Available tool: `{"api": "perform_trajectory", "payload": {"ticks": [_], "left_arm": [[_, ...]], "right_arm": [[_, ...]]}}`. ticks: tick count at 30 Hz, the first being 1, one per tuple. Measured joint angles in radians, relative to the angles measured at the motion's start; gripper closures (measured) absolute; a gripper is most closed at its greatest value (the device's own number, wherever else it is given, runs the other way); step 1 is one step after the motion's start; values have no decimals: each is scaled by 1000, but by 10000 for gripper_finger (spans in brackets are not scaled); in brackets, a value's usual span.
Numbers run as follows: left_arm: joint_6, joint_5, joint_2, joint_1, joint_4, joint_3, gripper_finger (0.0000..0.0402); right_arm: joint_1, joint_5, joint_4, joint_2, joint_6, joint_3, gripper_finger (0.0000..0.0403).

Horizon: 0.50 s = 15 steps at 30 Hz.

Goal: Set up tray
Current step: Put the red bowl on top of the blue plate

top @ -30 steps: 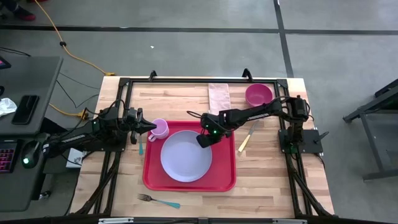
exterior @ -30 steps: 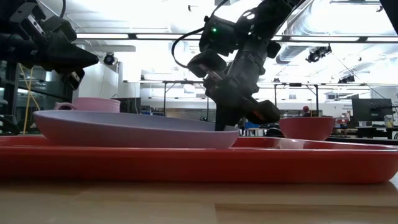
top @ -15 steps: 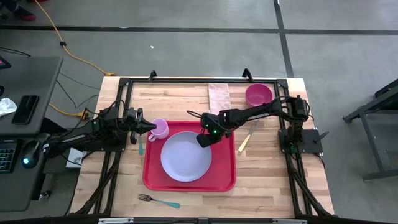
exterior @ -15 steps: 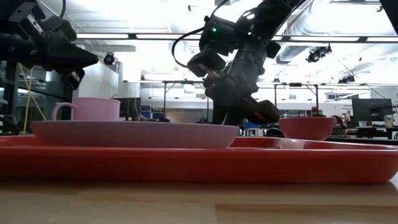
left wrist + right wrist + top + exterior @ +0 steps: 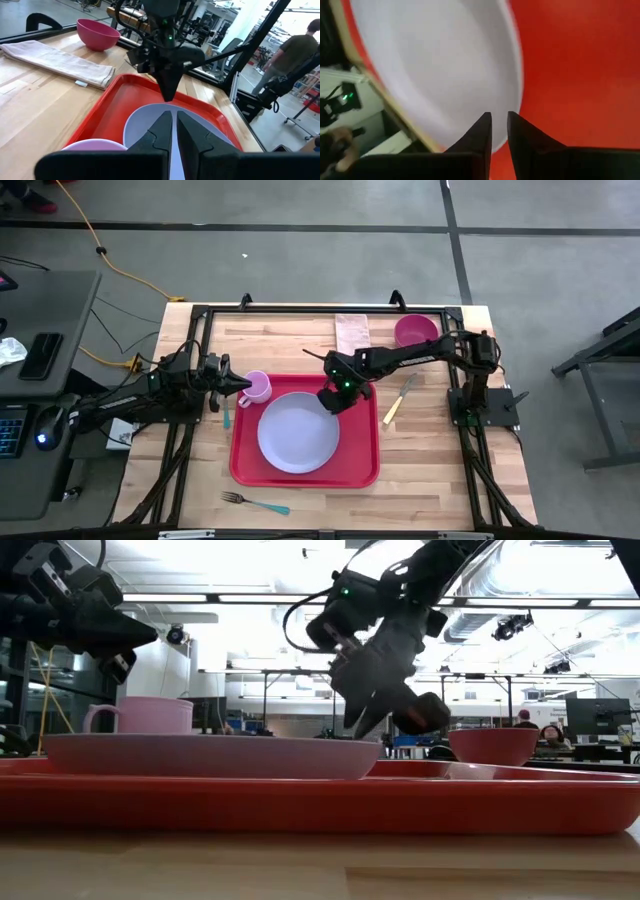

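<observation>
While plate (image 5: pixel 298 432) rests on tray (image 5: pixel 365 465), pink cup (image 5: pixel 257 387) sits beside.

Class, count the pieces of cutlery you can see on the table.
3: a fork near the front edge, a knife right of the red tray, and a partly hidden teal-handled piece left of it.

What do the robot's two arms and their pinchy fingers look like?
Both arms are dark, nearly black, built from slim jointed segments. The left gripper tapers to a narrow point; the right gripper hangs from a chunkier black wrist block with a small green light. Black cables loop along the right arm. Each gripper has two flat, dark fingers with stepped, notched inner edges.
</observation>
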Motion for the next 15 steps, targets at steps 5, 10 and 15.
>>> {"api": "perform_trajectory", "payload": {"ticks": [5, 10, 15], "left_arm": [[0, 0, 0, 0, 0, 0, 344], [0, 1, 0, 0, 0, 0, 344], [-3, 23, 0, 0, 0, 0, 344]], "right_arm": [[-5, -8, -8, -50, 1, 0, 375], [-18, 37, -35, -111, -7, 0, 385], [-32, 110, -153, -183, -70, 0, 397]]}}
